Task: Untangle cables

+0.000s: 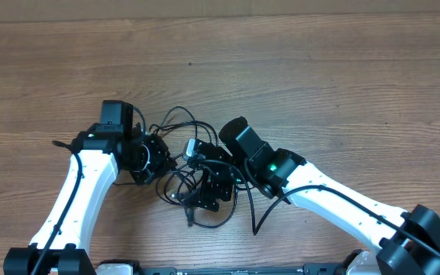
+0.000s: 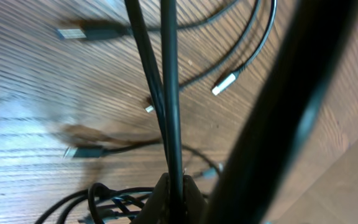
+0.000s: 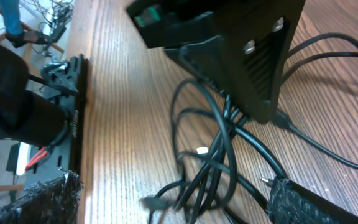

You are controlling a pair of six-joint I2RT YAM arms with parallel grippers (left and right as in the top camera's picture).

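Overhead view: two arms meet at a cable tangle

Nearest, the right gripper [image 1: 203, 195] hangs over the cables [image 1: 193, 153], a black knot in the middle of the wooden worktop [image 1: 319, 76]. Its jaws are spread wide, with strands lying between them. Just left and slightly farther, the left gripper [image 2: 174, 199] has its jaws clenched on taut strands. Loose loops trail toward the far side and a small plug toward the near side.

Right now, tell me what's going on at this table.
Two robot arms are working a knot of thin black cables on the wooden table. The left gripper is pinched on two strands running taut from its fingertips. The right gripper looks open, straddling the tangle. Nothing is untangled yet; plugs lie loose on the wood.
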